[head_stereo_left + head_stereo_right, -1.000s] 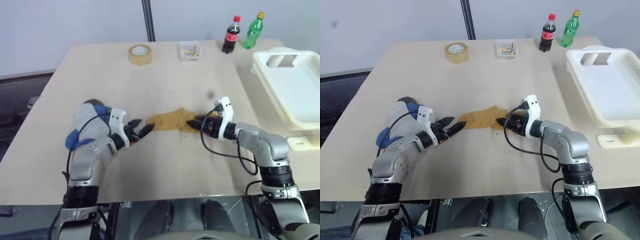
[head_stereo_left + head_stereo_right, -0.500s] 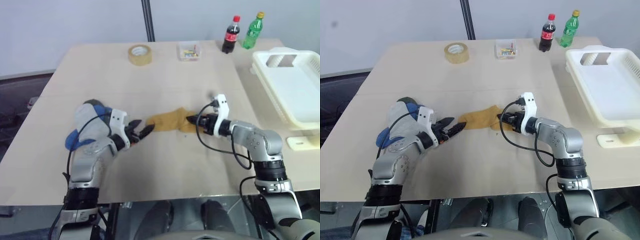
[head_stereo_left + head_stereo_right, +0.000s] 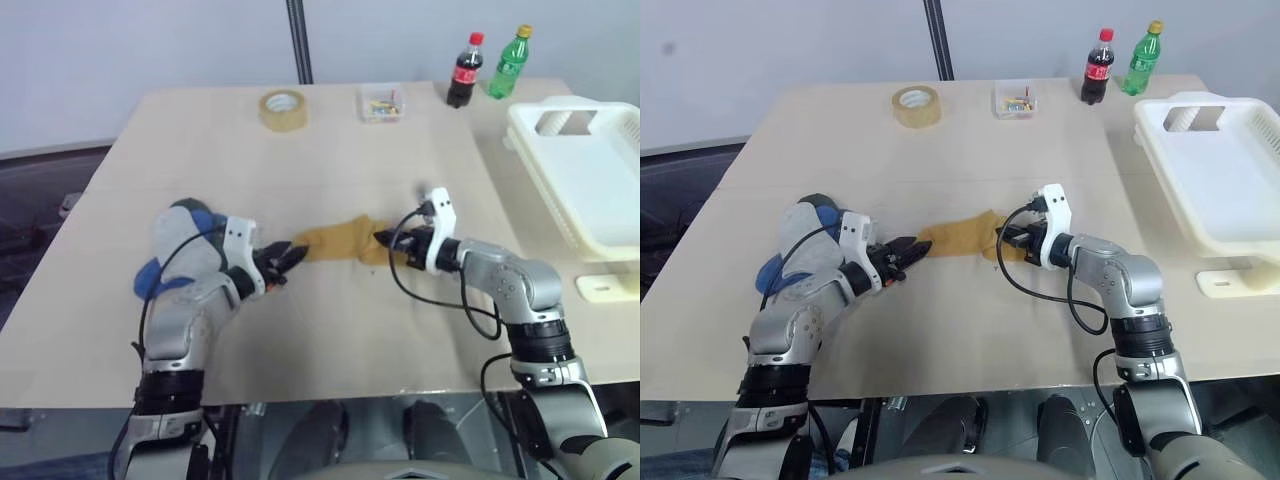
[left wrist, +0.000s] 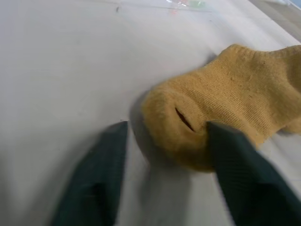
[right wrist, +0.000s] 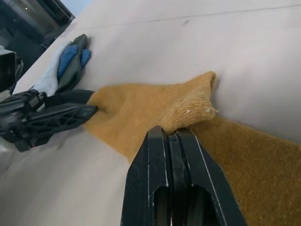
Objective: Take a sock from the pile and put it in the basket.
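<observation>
The mustard-yellow sock (image 3: 345, 241) lies flat near the middle of the wooden table (image 3: 330, 150), stretched from the left gripper to past the right one. The right gripper (image 3: 385, 240) has its two black fingers pressed together near the middle of the sock; in the right wrist view a fold of the yellow fabric is pinched at the fingertips (image 5: 165, 134). The left gripper (image 3: 290, 256) is at the left end of the sock. In the left wrist view its two fingers (image 4: 101, 169) stand apart, one on each side of the rounded tip of the sock, and one of them is touching the fabric; I cannot tell if they grip it. Behind the left arm, well apart from the yellow sock, the pile (image 3: 175, 245) of grey and blue socks rests on the table. The white slotted basket (image 3: 590, 170) stands at the right edge of the table, well apart from the sock. At the far side of the table are a roll of tape (image 3: 281, 108), a small clear box (image 3: 379, 102) with coloured bits, a cola bottle (image 3: 463, 71) and a green bottle (image 3: 508, 64).
</observation>
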